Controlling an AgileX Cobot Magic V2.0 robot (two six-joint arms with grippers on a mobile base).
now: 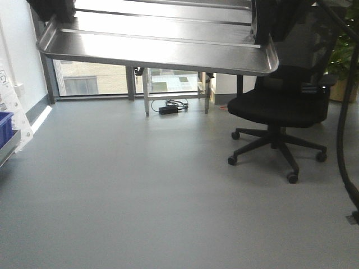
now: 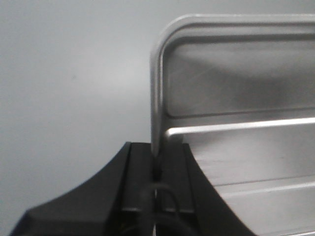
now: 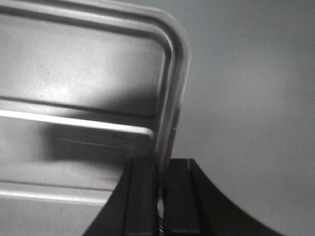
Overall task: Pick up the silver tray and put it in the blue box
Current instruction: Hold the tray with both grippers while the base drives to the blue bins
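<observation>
The silver tray [image 1: 162, 39] hangs in the air across the top of the front view, held level above the grey floor. My left gripper [image 2: 156, 156] is shut on the tray's left rim [image 2: 156, 98]; its floor with two raised lines [image 2: 236, 125] spreads to the right. My right gripper [image 3: 158, 169] is shut on the tray's right rim [image 3: 172, 98], the tray floor [image 3: 74, 98] lying to the left. A piece of the blue box [image 1: 4, 128] shows at the far left edge of the front view, low down.
A black office chair [image 1: 280, 106] on castors stands at the right. A metal table frame [image 1: 174, 89] with cables under it stands by the window at the back. A white slanted rack [image 1: 14, 106] is at the left beside the blue piece. A black cable [image 1: 343, 112] hangs at right.
</observation>
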